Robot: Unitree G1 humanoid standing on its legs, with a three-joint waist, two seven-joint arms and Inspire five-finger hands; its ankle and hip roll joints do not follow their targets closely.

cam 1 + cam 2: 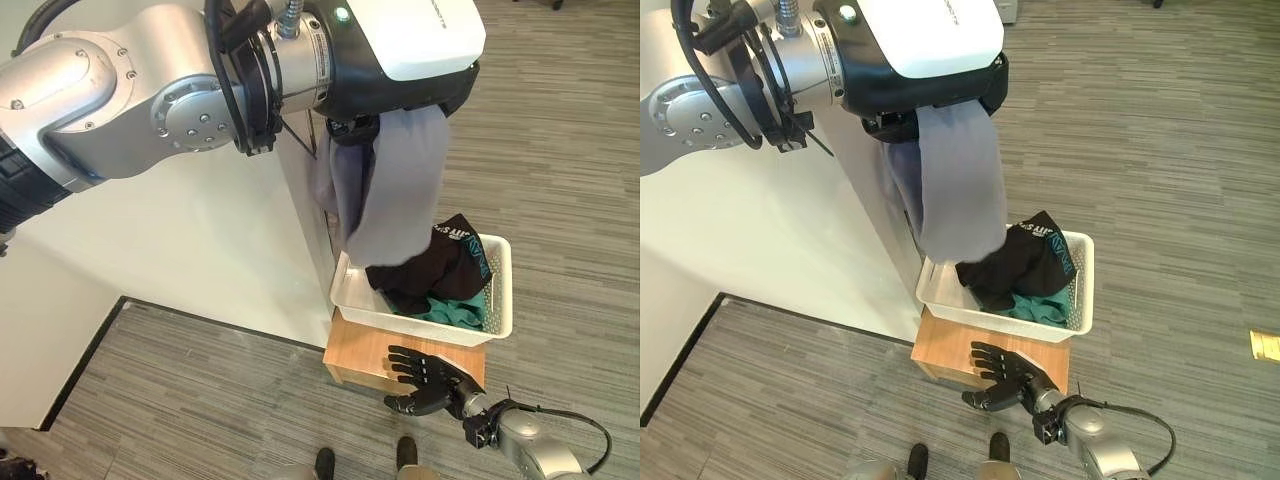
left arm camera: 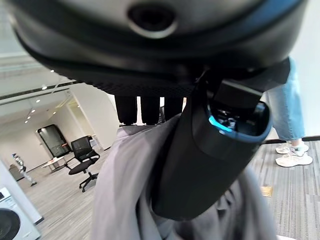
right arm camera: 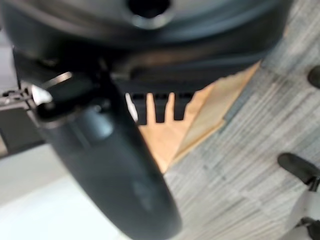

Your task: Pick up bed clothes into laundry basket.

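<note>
Where grey plank floor (image 1: 560, 130) meets white wall (image 1: 180, 250), wooden stand (image 1: 365, 352) bearing laundry basket (image 1: 500, 290)

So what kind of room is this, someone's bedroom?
More likely an office or lab: a white wall and a laundry basket, but office chairs, a washing machine and a person stand beyond.

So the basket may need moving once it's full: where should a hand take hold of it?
By the white laundry basket's flared rim on its floor-facing long side, coming from the open floor; the wall blocks the other side, and clothes fill the inside.
</note>
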